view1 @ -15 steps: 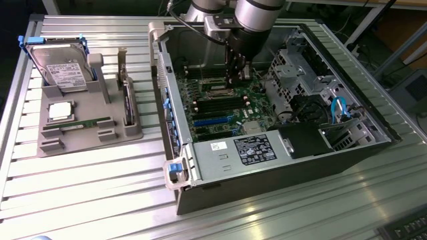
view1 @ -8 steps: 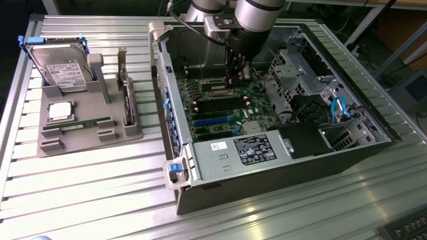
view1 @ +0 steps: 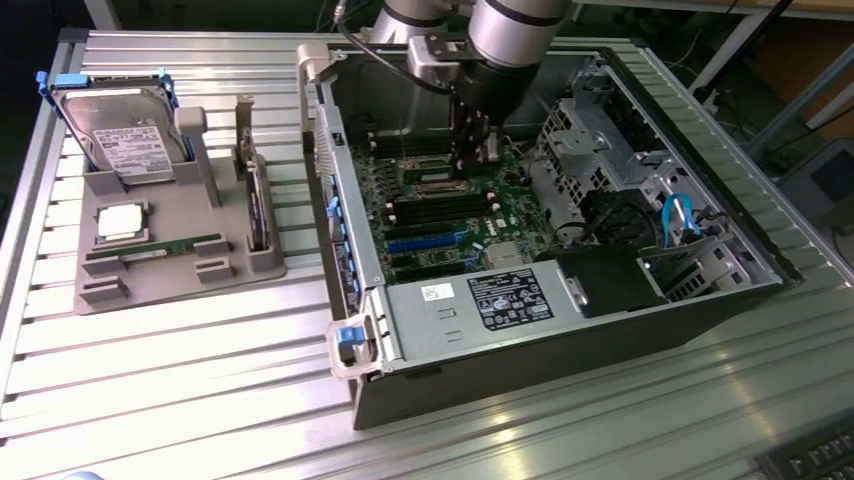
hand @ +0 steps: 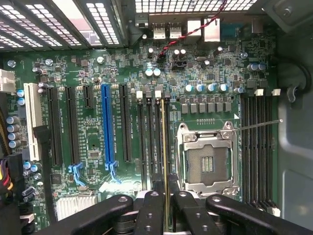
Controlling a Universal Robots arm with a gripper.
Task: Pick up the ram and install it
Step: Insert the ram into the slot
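Ram: a thin stick (hand: 164,147) seen edge-on, inside the case (view1: 694,300), low over the board (hand: 93,73).
Claw: the claw (hand: 164,203) is clenched on the ram, with dark fingers (hand: 149,210) pressing its two flat faces.
Why held so: gripped by the faces and standing on edge, the ram has its lower edge free to meet a slot. That is my reading of the hold.
Line-up: the ram runs parallel to the long black slots (hand: 151,142) just beside the socket (hand: 208,161) and appears to sit over one of them.
Arm: it reaches straight down into the open case from above, with the claw (view1: 477,150) close to the board.
Holder: a grey holder (view1: 174,290) sits on the tabletop (view1: 160,400), well apart from the case. It keeps parts in their own recesses, and a similar green stick (view1: 158,247) stands on edge in it.
Hidden: the ram's lower edge and contacts are out of sight, so I cannot tell whether it touches the slot or hangs just above it.
Hard to make out: from the side, the claw's body masks the stick.
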